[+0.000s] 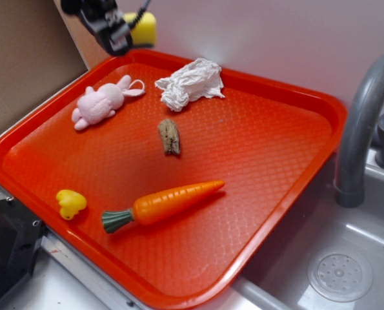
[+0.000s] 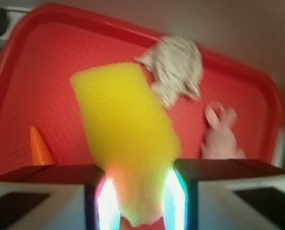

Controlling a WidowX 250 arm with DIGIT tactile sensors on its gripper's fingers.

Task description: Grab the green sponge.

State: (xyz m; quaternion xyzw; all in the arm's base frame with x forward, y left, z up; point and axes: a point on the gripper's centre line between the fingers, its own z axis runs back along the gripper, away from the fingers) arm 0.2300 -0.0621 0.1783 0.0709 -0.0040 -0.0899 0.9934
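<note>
The green sponge (image 2: 125, 139) is a yellow foam block held between my gripper's (image 2: 140, 196) two fingers, high above the orange tray (image 2: 61, 57). Its lower end is squeezed narrow between the pads. In the exterior view the gripper (image 1: 124, 35) hangs over the tray's far left corner with the sponge (image 1: 143, 28) sticking out on its right side. The sponge's green layer does not show.
On the tray (image 1: 275, 194) lie a pink plush bunny (image 1: 101, 103), a crumpled white cloth (image 1: 190, 82), a small brown piece (image 1: 170, 136), a toy carrot (image 1: 166, 203) and a yellow rubber duck (image 1: 70, 203). A grey faucet (image 1: 363, 123) and sink (image 1: 340, 271) are at the right.
</note>
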